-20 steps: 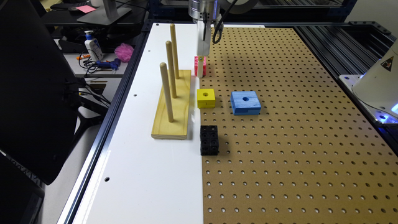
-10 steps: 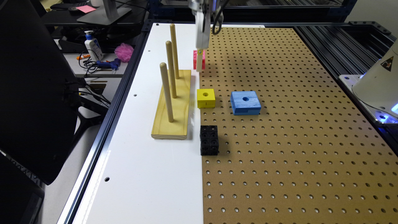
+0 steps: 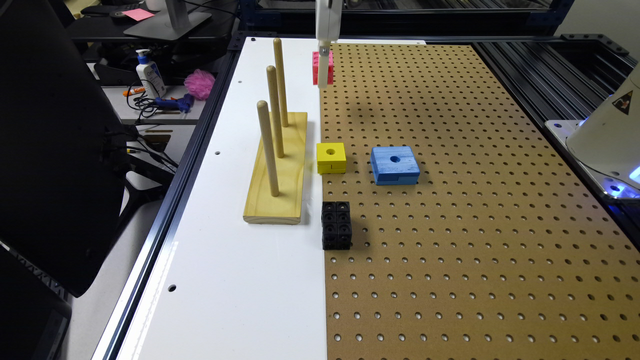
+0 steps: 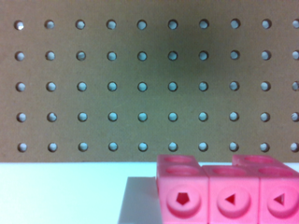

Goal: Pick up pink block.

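1. Though raised clear of the pegboard (image 3: 450, 200) at the far end, beside the white strip (image 3: 240, 250), pink block (image 3: 322, 67) hangs under gripper (image 3: 324, 75).
2. Finger state: cannot tell.
3. Likely light, rigid, slick plastic; best pinched across flat opposite faces, mid-height.

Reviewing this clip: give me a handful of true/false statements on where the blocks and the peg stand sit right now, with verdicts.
1. The small bright pink plastic block is lifted off the table at the white gripper. True.
2. The black cube block sits on top of the blue square block. False: they lie apart on the table.
3. The yellow block with a hole is threaded on a peg. False: it lies beside the wooden three-peg stand.
4. The blue square block lies on the brown pegboard. True.
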Controlling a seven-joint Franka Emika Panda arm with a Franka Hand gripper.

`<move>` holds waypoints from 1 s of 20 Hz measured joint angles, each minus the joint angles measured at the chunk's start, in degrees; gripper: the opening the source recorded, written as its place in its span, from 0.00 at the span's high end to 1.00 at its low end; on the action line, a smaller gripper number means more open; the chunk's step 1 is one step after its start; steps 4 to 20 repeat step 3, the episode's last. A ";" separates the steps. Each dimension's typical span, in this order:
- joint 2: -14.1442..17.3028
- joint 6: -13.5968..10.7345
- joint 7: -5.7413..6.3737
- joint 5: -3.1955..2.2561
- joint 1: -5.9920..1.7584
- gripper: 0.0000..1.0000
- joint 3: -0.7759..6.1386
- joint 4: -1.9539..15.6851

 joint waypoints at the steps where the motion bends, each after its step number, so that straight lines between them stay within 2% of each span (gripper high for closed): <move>1: -1.45 -1.41 0.00 0.00 0.00 1.00 0.00 0.00; 3: -4.08 -4.00 0.00 0.01 0.00 1.00 0.01 -0.06; 20: -4.08 -4.00 0.00 0.01 0.00 1.00 0.01 -0.06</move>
